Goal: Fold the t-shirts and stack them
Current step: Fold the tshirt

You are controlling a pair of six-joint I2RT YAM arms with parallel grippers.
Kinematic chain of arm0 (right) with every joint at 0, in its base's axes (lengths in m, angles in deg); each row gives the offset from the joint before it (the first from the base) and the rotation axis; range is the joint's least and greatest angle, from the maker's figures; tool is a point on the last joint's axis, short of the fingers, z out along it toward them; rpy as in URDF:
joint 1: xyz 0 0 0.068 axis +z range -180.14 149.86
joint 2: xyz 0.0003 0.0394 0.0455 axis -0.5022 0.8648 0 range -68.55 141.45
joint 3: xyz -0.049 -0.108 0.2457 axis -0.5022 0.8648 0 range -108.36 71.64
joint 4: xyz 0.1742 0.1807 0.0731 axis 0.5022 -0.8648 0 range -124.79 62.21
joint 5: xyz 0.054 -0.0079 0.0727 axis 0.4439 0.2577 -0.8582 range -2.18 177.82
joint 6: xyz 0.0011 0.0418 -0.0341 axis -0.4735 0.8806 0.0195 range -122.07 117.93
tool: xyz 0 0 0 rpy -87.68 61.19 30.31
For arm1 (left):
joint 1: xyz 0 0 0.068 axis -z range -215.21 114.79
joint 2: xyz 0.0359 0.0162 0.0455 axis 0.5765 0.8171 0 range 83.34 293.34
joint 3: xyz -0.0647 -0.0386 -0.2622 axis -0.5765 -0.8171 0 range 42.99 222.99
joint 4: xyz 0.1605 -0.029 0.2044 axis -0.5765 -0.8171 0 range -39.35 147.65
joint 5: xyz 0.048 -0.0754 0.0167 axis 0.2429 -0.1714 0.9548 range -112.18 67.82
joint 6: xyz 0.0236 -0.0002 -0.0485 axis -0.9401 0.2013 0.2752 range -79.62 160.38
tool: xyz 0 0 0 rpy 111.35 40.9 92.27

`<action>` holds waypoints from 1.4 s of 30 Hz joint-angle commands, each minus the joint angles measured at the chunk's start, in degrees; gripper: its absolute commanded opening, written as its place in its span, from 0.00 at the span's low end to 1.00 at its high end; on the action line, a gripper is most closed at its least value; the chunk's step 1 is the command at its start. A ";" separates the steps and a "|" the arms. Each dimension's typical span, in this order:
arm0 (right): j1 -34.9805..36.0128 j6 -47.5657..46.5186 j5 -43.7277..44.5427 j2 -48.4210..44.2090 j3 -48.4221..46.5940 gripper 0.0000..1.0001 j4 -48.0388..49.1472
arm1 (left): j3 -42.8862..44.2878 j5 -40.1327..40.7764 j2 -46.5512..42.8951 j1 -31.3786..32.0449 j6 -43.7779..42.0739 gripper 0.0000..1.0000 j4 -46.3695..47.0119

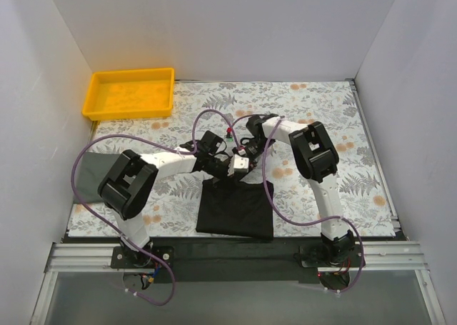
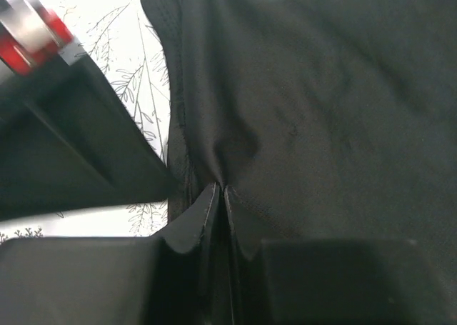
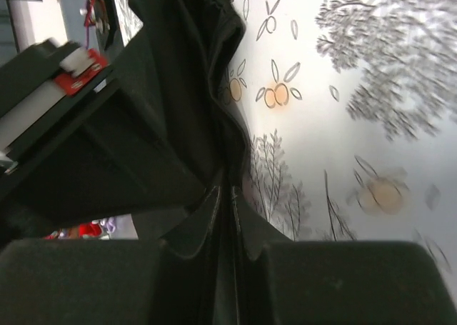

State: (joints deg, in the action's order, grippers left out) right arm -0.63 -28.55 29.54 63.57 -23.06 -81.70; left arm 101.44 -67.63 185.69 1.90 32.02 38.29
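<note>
A black t-shirt [image 1: 235,209] lies near the table's front edge, roughly a rectangle with its far edge lifted. Both grippers meet close together at that far edge. My left gripper [image 1: 220,173] is shut on a pinch of the black cloth [image 2: 300,103], which puckers into its closed jaws [image 2: 221,191]. My right gripper [image 1: 240,171] is shut on the bunched shirt edge [image 3: 186,75], the cloth hanging from its tips [image 3: 225,191]. Each wrist view shows the other gripper's body close on the left.
A yellow tray [image 1: 129,93] sits at the back left corner. A dark grey-green cloth [image 1: 88,175] lies against the left wall, partly off the table. Purple cables loop over both arms. The floral tablecloth [image 1: 335,118] covers the table.
</note>
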 commanded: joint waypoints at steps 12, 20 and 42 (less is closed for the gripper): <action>2.56 -5.60 -1.40 5.79 3.64 0.14 -0.32 | -7.04 5.46 -10.59 3.94 -5.79 0.00 9.86; 2.65 -6.74 -1.66 5.79 5.13 0.13 -0.41 | -9.06 9.50 -10.24 3.94 -5.00 0.00 18.91; 2.56 -7.71 11.78 0.60 -10.04 0.23 -4.27 | -8.62 12.50 -17.96 3.24 1.58 0.23 11.55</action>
State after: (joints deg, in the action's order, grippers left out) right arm 1.98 -33.77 31.72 67.17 -26.77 -86.86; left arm 92.22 -54.30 174.85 5.61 30.03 54.60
